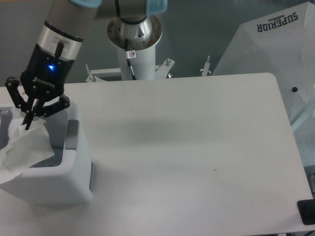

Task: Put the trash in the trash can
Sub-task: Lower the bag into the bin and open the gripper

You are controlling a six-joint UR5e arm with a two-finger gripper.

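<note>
I've got the gripper [29, 119] at the far left of the table [197, 147], right over the trash can [59, 182], fingers pinched together on the top edge of the plastic bag [24, 150]. Jaws look near fully closed, just the thin film between the tips. Bag hangs down from the pinch, crinkled, clear-white; its lower part drapes over the can's front rim and spills partly outside toward the frame edge, w/ the rest sitting over the opening. Can is the boxy white bin w/ rounded corners, grey panel [72, 135] on its right rim, standing upright at the table's left-front corner. Inside the can I see only grey beside the bag. Blue LED lit on the gripper's black body. Arm base pedestal [135, 44] stands behind the table at centre-top. At right, off the table, a white umbrella-like cover [275, 54] w/ "SUPERIOR" printed on it. Small dark object [307, 212] at the bottom-right corner, cut off by the frame.
</note>
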